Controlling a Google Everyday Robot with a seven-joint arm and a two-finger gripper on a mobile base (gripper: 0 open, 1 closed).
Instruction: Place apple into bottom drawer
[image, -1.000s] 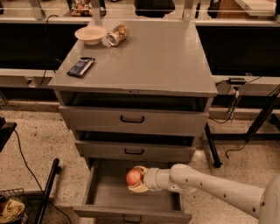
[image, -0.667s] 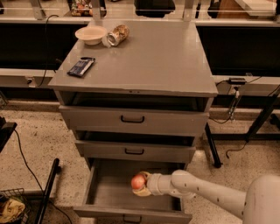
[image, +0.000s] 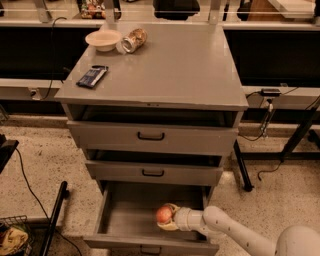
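The robot's white arm (image: 240, 234) comes in from the near right corner and reaches left. It lies low and almost flat. A round elbow shows at the bottom right edge. The thick wrist (image: 189, 219) points left. The gripper (image: 166, 218) is inside the open bottom drawer (image: 125, 216), a bit right of the middle. Its pale fingers (image: 171, 226) are opening around the apple (image: 162, 214), one above it and one below.

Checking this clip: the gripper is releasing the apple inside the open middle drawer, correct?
Not quite. The camera view shows the gripper releasing the apple inside the open bottom drawer, not the middle drawer.
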